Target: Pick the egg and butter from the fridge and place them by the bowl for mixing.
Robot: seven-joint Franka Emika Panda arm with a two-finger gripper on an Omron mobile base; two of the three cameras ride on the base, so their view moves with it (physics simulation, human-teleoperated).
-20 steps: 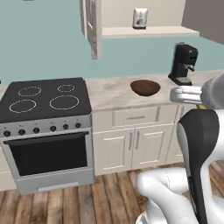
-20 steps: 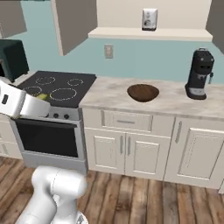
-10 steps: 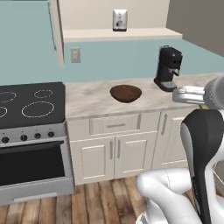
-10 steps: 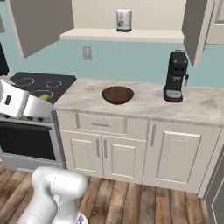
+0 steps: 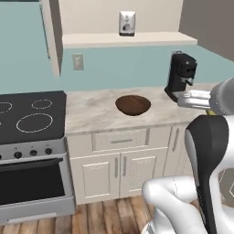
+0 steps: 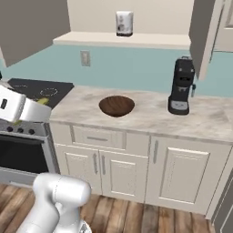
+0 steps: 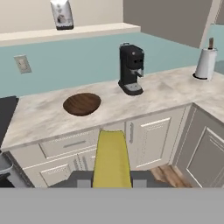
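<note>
The butter (image 7: 112, 159) is a slim yellow stick held lengthwise in my gripper (image 7: 112, 179), which is shut on it, with the dark fingers (image 7: 81, 178) on either side. The stick points toward the counter. A sliver of the butter (image 6: 42, 101) also peeks past my white hand over the stove's edge. Ahead of it, the dark brown wooden bowl (image 5: 133, 104) (image 6: 117, 105) (image 7: 82, 104) sits on the marble counter with bare counter around it. The egg and the fridge are out of view.
A black coffee machine (image 5: 182, 77) (image 6: 181, 86) (image 7: 131, 70) stands right of the bowl. The stove (image 5: 32, 116) (image 6: 36, 88) is to the left. A paper towel roll (image 7: 205, 63) stands at the counter's far right corner. A closed wall cabinet hangs to the right of the coffee machine.
The base has driven right along the counter, so the stove slid left and the bowl and coffee machine came to the middle and look nearer. The gripper still holds the butter.
</note>
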